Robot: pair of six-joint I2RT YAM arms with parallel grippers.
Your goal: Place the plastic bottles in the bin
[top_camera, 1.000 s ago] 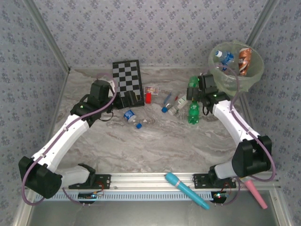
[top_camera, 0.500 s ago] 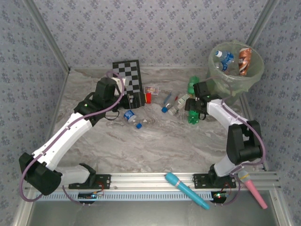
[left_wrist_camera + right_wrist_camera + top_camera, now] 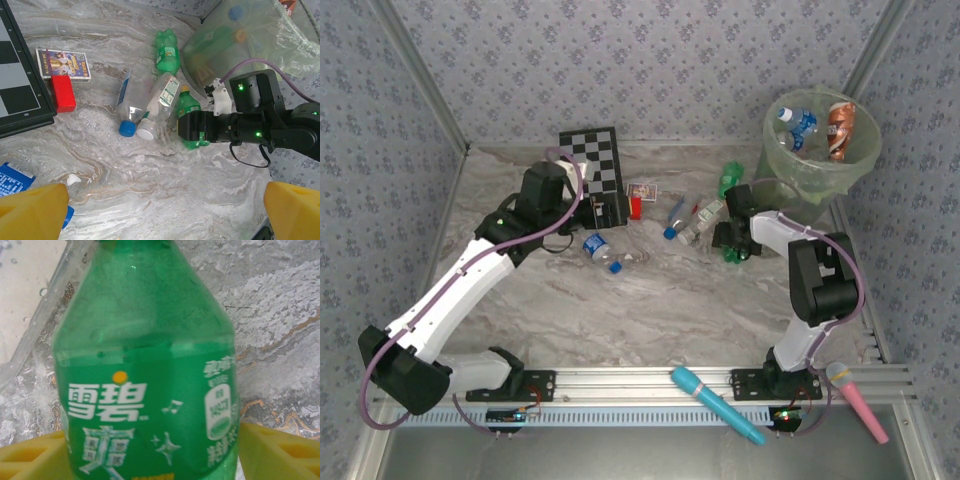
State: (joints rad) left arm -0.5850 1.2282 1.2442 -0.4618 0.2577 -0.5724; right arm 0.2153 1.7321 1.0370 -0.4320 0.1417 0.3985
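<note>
Green bottle rests on the marble surface near the bin, flanked by the right fingers (clamped or not, I cannot tell); left fingers spread wide, empty.

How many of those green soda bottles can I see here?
2. One green bottle lies on the table beside the bin; the other green bottle is between the fingers of the right gripper. More could be hidden inside the bin.
</note>
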